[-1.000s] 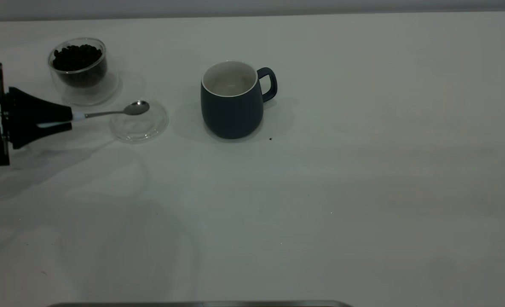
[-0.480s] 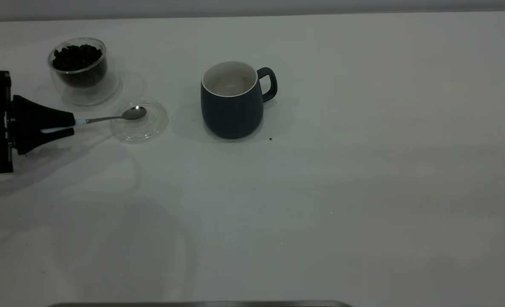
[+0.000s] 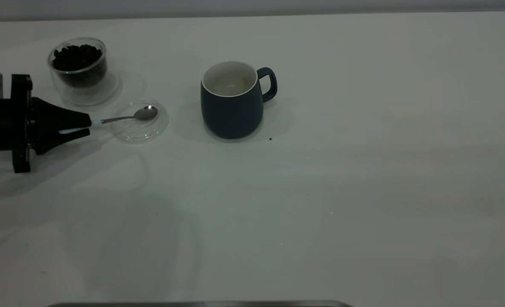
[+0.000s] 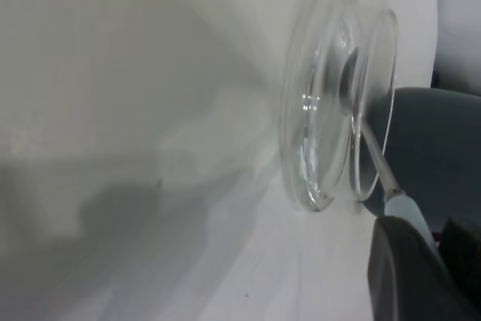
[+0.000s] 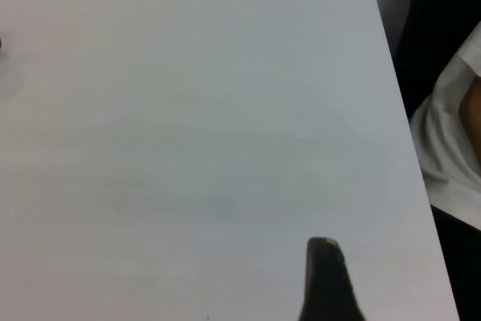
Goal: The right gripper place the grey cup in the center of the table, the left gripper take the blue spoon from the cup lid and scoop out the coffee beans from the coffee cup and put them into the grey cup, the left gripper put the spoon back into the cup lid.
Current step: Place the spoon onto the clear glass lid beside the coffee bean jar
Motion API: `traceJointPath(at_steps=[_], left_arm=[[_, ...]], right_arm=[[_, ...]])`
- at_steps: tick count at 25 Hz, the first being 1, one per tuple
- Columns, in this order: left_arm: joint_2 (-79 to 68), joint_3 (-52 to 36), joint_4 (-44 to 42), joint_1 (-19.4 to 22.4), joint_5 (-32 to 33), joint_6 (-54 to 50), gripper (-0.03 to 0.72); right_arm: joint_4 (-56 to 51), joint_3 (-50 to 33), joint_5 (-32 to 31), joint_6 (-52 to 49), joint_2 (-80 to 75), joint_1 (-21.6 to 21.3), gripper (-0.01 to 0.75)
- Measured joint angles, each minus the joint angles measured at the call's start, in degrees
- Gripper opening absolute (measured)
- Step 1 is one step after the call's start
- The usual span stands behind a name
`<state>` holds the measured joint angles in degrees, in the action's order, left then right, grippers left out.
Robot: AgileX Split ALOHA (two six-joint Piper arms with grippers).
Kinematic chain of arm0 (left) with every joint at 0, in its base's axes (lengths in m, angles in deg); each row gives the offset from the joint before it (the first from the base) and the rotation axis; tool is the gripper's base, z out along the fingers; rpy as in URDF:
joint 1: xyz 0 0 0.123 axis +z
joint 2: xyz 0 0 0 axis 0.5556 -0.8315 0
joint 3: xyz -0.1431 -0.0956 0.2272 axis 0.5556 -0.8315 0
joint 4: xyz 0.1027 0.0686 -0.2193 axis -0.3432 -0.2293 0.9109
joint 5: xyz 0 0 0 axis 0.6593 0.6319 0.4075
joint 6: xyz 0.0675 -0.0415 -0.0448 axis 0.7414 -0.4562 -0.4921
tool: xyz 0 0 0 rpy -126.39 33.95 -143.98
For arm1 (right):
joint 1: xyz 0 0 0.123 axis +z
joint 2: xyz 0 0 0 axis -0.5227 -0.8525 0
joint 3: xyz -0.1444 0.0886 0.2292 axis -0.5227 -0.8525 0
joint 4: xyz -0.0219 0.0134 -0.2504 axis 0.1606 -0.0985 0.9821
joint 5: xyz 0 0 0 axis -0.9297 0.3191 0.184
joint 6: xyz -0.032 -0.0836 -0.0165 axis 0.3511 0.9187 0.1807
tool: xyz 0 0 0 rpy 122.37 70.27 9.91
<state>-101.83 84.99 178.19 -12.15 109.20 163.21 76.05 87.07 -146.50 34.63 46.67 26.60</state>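
Unlabelled blue spoon [image 3: 124, 117] in left gripper [image 3: 84, 126]

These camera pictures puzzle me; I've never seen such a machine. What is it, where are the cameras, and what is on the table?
It is a two-armed robot at a white table. One picture looks down from outside; the other two come from cameras on each wrist. The left pincer, a black claw, is shut on the blue spoon, whose bowl sits over the clear cup lid. Behind stands the glass coffee cup full of coffee beans; the grey cup is mid-table. The right pincer shows only in its own camera, over bare table.
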Motion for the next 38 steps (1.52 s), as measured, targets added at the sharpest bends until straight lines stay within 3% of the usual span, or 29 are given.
traceJointPath(at_steps=[6,9,17,21,30,38], left_arm=[[-0.02,0.00,0.95,-0.44,0.00,5.02,0.127],[-0.02,0.00,1.81,-0.44,0.00,7.10,0.165],[-0.02,0.00,2.16,-0.44,-0.06,11.05,0.489],[-0.02,1.31,2.46,0.03,0.00,14.77,0.596],[9.22,2.10,-5.12,3.02,-3.46,13.67,0.611],[27.81,1.99,-24.56,1.31,-9.06,-6.77,0.602]], right_arm=[[0.00,0.00,0.00,0.00,0.00,0.00,0.459],[0.00,0.00,0.00,0.00,0.00,0.00,0.459],[0.00,0.00,0.00,0.00,0.00,0.00,0.459],[0.00,0.00,0.00,0.00,0.00,0.00,0.459],[0.00,0.00,0.00,0.00,0.00,0.00,0.459],[0.00,0.00,0.00,0.00,0.00,0.00,0.459]])
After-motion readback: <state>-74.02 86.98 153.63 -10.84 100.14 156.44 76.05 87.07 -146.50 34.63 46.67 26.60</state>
